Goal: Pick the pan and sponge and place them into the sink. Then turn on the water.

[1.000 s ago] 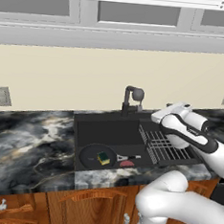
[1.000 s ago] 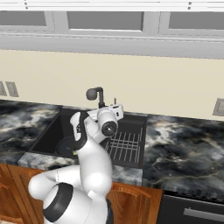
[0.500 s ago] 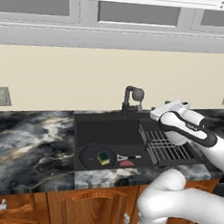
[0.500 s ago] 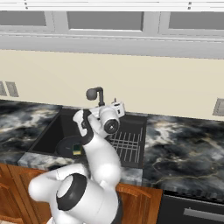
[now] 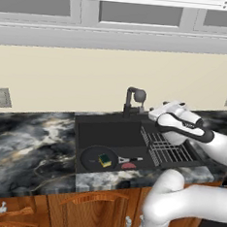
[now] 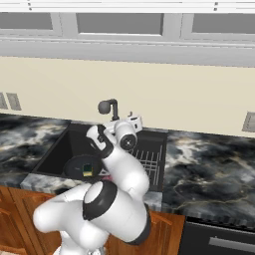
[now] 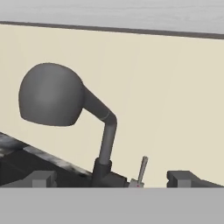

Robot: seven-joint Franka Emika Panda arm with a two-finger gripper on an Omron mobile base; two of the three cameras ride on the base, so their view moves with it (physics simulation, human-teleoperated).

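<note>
At the front of the sink (image 5: 109,129), set into the counter (image 5: 30,142), the pan (image 5: 94,158) is seen lying with the sponge (image 5: 105,160) resting on it. Near the faucet (image 5: 133,100) at the back edge, the pincer (image 7: 113,178) is held spread apart, with nothing between its tips.

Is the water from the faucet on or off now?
Off: no blue stream falls from the faucet into the sink.
</note>
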